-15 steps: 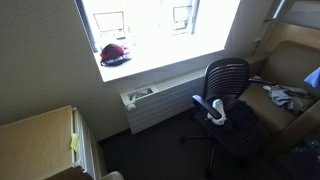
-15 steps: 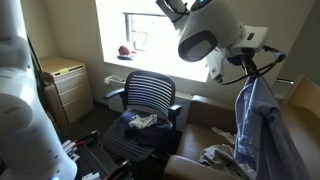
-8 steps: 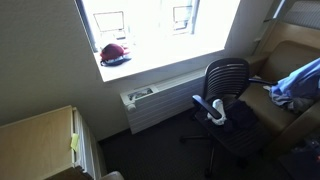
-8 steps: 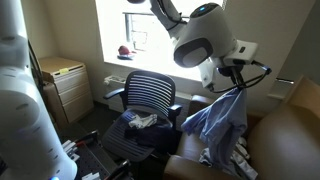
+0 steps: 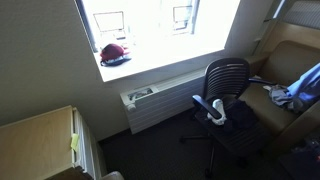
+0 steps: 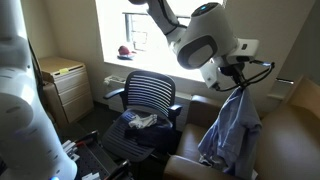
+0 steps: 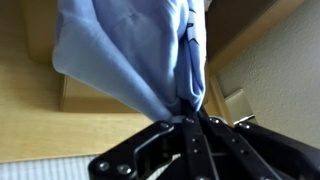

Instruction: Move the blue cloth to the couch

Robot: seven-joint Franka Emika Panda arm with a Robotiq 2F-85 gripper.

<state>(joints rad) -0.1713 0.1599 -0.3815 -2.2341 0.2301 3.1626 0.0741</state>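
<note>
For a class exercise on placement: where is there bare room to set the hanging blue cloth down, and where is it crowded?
Bare: the couch cushion beside the blue cloth hanging from the gripper, and the windowsill stretch past the red bundle. Crowded: the office chair seat, covered with clothes.

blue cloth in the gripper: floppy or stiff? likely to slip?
Likely floppy: the blue cloth hangs in long folds from one pinched bunch. Probably light, since it drapes loosely. Slip seems unlikely: the gripper is closed on gathered fabric.
</note>
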